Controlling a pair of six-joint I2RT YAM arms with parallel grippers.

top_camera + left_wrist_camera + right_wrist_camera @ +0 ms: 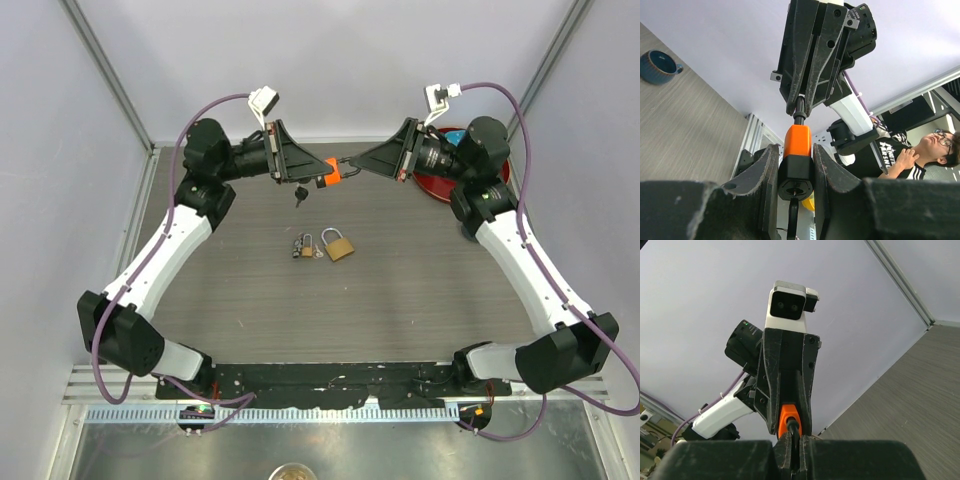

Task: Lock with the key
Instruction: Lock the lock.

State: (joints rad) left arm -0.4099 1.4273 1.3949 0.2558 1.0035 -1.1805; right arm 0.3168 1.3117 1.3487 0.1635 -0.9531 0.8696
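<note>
- Top external view: orange padlock [333, 172] sits at upper centre of frame, held clear of the table [420, 290]. Its long axis runs horizontally, black stem [800, 114] toward frame right.
- Left gripper [796, 157] clamps the orange body from both sides.
- Right gripper [794, 436] is pressed together on the black stem.
- Both arms are raised and angled inward, grippers meeting tip to tip.
- Brass padlock [338, 246] lies on the table, lower in frame.
</note>
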